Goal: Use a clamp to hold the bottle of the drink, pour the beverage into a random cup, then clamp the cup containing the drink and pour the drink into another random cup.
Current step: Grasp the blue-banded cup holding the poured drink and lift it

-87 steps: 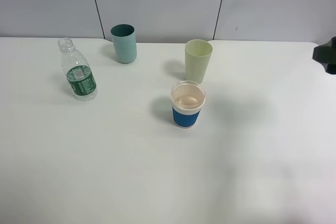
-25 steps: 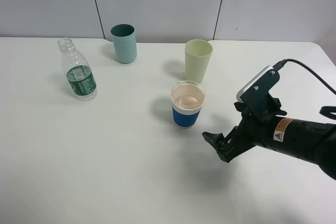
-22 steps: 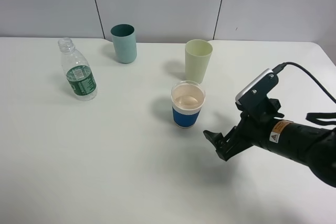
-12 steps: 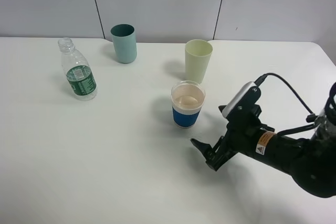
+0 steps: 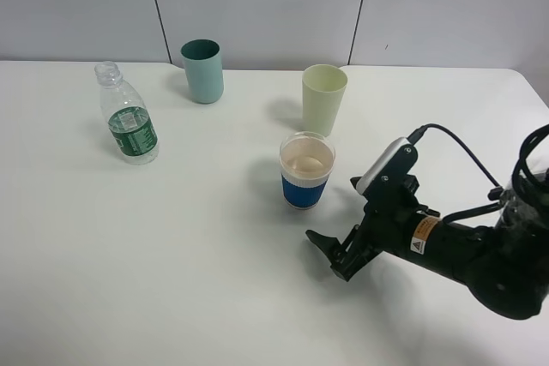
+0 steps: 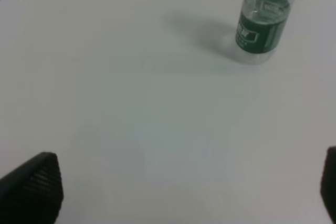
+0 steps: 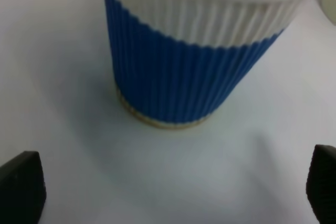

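The bottle (image 5: pixel 129 123), clear with a dark green label and no cap, stands upright at the table's left; the beverage in it is too clear to make out. Near the middle sits the blue-sleeved cup (image 5: pixel 306 171), and the pale green tumbler (image 5: pixel 323 99) stands just behind it. My right gripper (image 5: pixel 328 256) hovers low, just to the front right of the blue-sleeved cup, open and empty. In the right wrist view that cup (image 7: pixel 194 66) stands close ahead of the open right gripper (image 7: pixel 173 182). The left gripper (image 6: pixel 189 182) is open, well short of the bottle (image 6: pixel 265 22).
A darker teal tumbler (image 5: pixel 202 70) stands at the back, right of the bottle. The white table (image 5: pixel 171 280) ends at a grey panelled wall behind. The right arm and its cable (image 5: pixel 463 250) lie over the table's right side.
The right arm has slid leftward and lower, bringing its open gripper closer to the blue-sleeved cup. Bottle and cups have not moved.
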Available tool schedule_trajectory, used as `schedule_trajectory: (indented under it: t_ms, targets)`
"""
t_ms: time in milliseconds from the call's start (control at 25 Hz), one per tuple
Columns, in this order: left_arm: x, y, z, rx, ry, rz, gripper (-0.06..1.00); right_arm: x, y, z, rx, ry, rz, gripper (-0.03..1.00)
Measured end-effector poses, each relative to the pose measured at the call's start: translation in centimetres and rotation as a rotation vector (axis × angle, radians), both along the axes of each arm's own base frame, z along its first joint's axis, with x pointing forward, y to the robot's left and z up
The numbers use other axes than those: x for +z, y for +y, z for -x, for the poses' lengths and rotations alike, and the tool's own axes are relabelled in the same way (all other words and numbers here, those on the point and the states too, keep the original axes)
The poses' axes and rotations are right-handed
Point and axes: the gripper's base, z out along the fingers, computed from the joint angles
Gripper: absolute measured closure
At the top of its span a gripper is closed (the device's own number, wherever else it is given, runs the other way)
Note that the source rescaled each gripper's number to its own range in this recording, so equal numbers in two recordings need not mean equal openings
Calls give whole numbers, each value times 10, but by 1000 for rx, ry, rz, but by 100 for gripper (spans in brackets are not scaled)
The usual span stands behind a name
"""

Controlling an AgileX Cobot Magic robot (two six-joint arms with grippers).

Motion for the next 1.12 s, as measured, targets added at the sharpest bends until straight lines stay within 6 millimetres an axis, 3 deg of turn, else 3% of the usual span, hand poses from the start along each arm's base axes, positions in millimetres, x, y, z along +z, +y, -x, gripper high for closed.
schedule_trajectory:
  t_ms: [680,1120]
  targets:
    - [0,0,0,0,0,0,-6,8,23,-42,24,-105,-104,-3]
    - [0,0,0,0,0,0,-6,6,26,-41,69,-91,-116,-3]
